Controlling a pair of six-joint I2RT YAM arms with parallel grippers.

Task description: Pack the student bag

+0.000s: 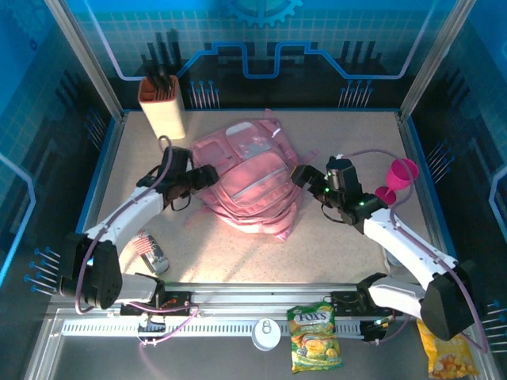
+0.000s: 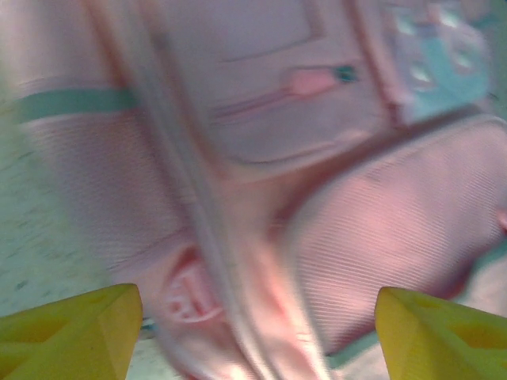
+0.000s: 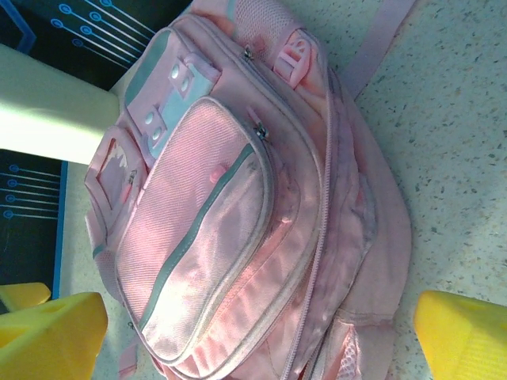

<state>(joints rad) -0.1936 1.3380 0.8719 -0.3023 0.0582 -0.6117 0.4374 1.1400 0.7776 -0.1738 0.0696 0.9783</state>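
My speckled table [image 1: 356, 261], seen from above: a cream holder [image 1: 162, 107] with an orange rim stands upright at the far left, dark handles poking from its top. A magenta cup [image 1: 400, 178] sits by the right edge. A small stars-and-stripes item [image 1: 149, 251] lies near left. Along the near rail rest a white round lid [image 1: 266, 332], a Fox's sweets bag [image 1: 314, 339] and, further right, a yellow snack bag [image 1: 447, 356].

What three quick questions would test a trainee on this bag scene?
1. True or false: the bag stands upright.
2. The right end effector is: A) shut on a strap, B) open, C) holding a bottle.
3. What colour is the cup to the right of the bag?
Key: 1 false; 2 B; 3 magenta.
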